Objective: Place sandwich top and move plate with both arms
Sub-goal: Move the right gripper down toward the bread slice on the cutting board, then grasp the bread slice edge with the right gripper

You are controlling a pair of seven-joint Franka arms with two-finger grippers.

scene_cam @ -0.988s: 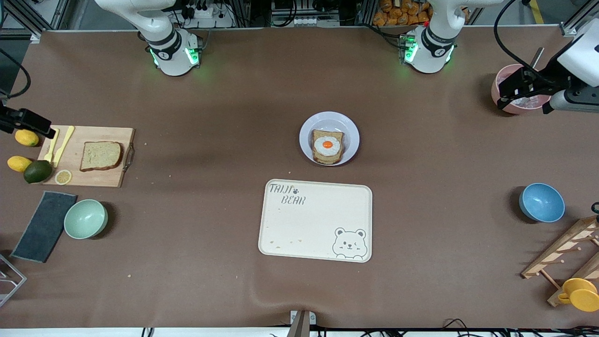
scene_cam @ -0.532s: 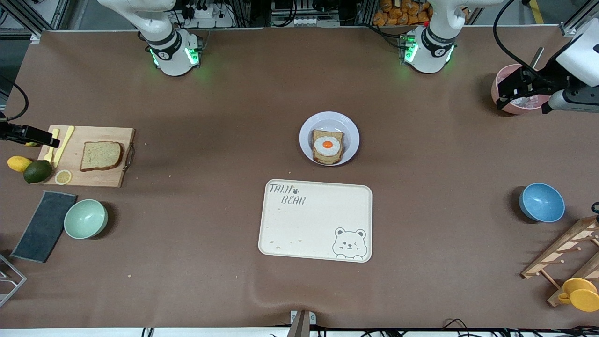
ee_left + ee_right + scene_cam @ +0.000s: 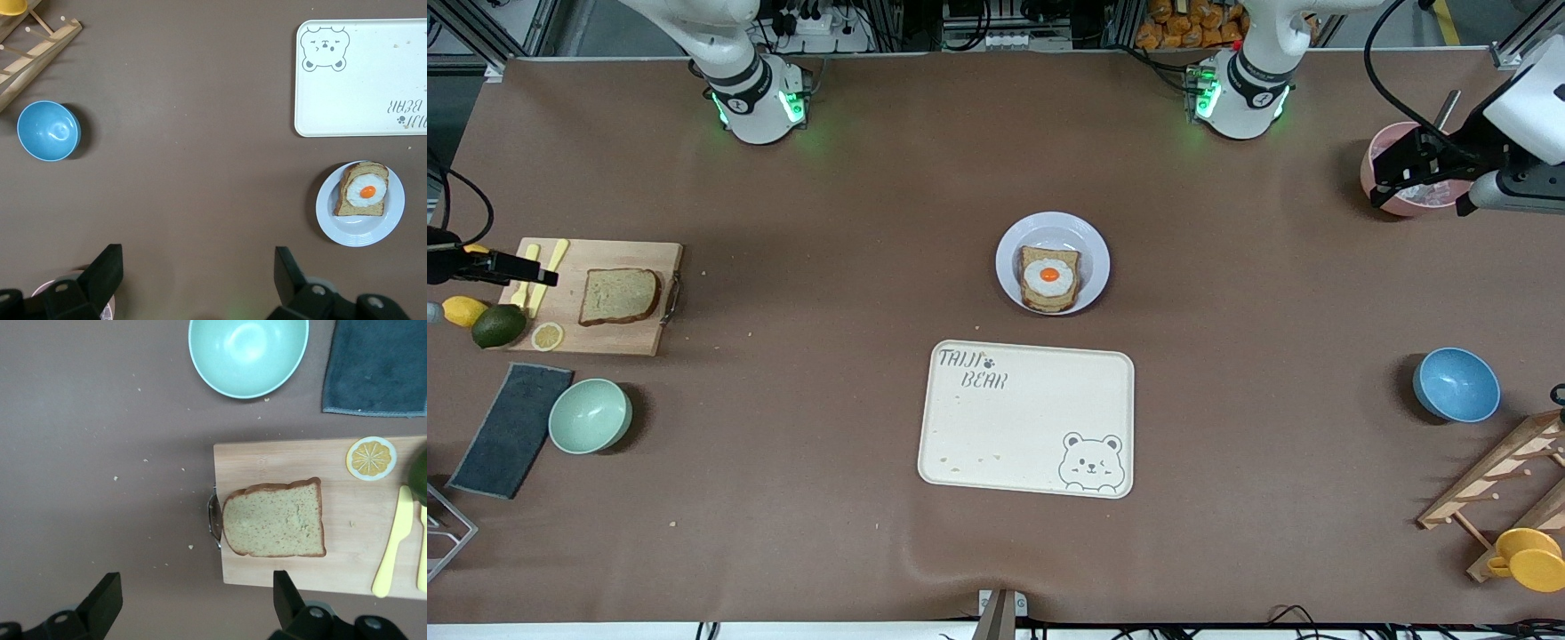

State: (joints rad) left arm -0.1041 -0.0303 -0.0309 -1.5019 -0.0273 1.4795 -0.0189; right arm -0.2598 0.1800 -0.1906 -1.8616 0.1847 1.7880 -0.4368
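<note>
The sandwich top [image 3: 618, 295] [image 3: 275, 519], a plain brown slice, lies on a wooden cutting board [image 3: 596, 342] at the right arm's end of the table. The plate [image 3: 1009, 258] [image 3: 330, 220] sits mid-table and holds an egg-topped bread slice [image 3: 1049, 277]. My right gripper [image 3: 538, 273] [image 3: 197, 597] hangs open and empty over the board's cutlery end, well above the slice. Also open and empty, my left gripper [image 3: 1380, 185] [image 3: 198, 273] hovers by a pink bowl [image 3: 1409, 173] at the left arm's end.
A cream bear tray [image 3: 1027, 418] lies nearer the camera than the plate. Lemons, an avocado [image 3: 498, 325], yellow cutlery [image 3: 390, 543], a mint bowl [image 3: 590, 415] and a dark cloth [image 3: 511, 428] surround the board. A blue bowl [image 3: 1456, 384] and a wooden rack [image 3: 1494, 480] stand at the left arm's end.
My right gripper has slid from over the lemons to over the cutlery end of the cutting board. The left arm has stayed put.
</note>
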